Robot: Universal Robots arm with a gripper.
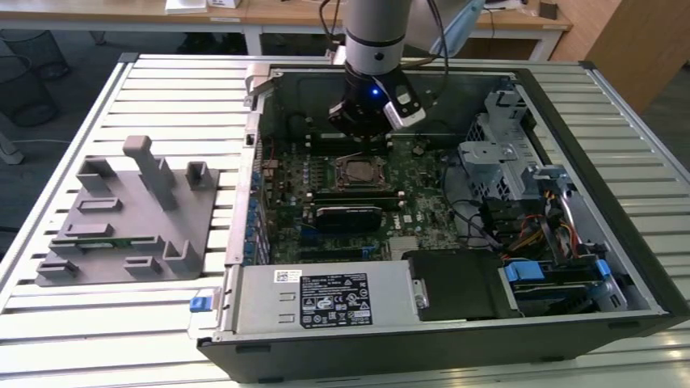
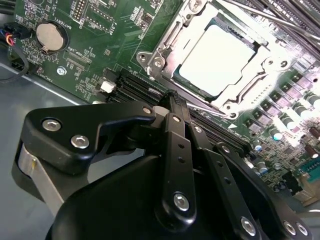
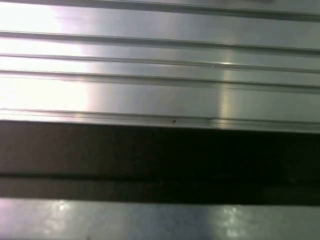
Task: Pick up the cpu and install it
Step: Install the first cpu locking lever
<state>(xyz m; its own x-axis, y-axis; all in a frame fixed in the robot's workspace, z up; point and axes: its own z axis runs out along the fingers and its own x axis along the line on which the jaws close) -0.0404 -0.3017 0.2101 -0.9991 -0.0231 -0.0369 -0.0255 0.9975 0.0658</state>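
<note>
Gripper [image 2: 172,97]: black linkage type, seen from behind in the second wrist view, fingers drawn together at the tips and clenched on nothing; poised just above the motherboard, beside the socket. In the exterior view the gripper [image 1: 367,137] hangs inside the computer case [image 1: 561,113], near the socket's far edge.

Cpu [image 2: 217,60]: flat square chip, silvery top, lying seated in the socket [image 2: 165,45]; metal frame surrounds it. In the exterior view the cpu [image 1: 357,170] sits at the socket's centre, apart from the gripper.

Motherboard [image 2: 90,55]: green, carries the socket; round coin battery [image 2: 49,35] well apart from the socket; black memory slots [image 2: 135,87] run between socket and gripper.

Computer case: dark tower lying open on its side on a slatted metal surface [image 1: 119,323]; grey power supply box [image 1: 323,299] at the end away from the socket; drive bays with blue tabs [image 1: 528,271] alongside.

Grey fixture tray [image 1: 124,218]: outside the case, on the surface, well apart from the socket.

First wrist view: ribbed metal slats [image 3: 160,65] and a dark band [image 3: 160,160].
</note>
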